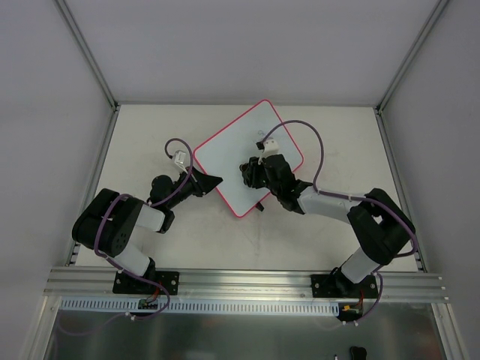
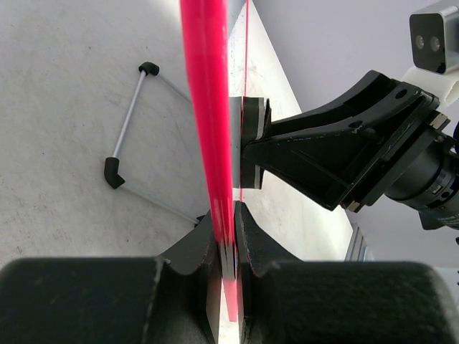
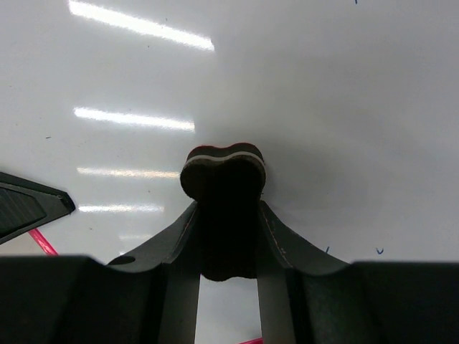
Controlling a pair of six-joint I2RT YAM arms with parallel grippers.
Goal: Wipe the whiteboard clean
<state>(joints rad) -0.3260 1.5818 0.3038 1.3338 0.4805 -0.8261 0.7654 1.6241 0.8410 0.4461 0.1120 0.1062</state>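
The whiteboard (image 1: 236, 161) with its pink-red rim lies turned like a diamond at the table's middle. My left gripper (image 1: 212, 181) is shut on the board's left rim (image 2: 212, 143), which runs edge-on between its jaws. My right gripper (image 1: 247, 172) is shut on a small black eraser block (image 3: 223, 175) and presses it against the white surface (image 3: 323, 93) near the board's middle. In the left wrist view the eraser (image 2: 249, 140) shows held against the board by the right gripper. Tiny blue marks (image 3: 379, 251) show low right in the right wrist view.
A thin wire stand with black ends (image 2: 125, 136) lies on the table beside the board in the left wrist view. A black clip (image 1: 260, 205) sticks out at the board's lower edge. Aluminium frame rails (image 1: 97, 180) border the table.
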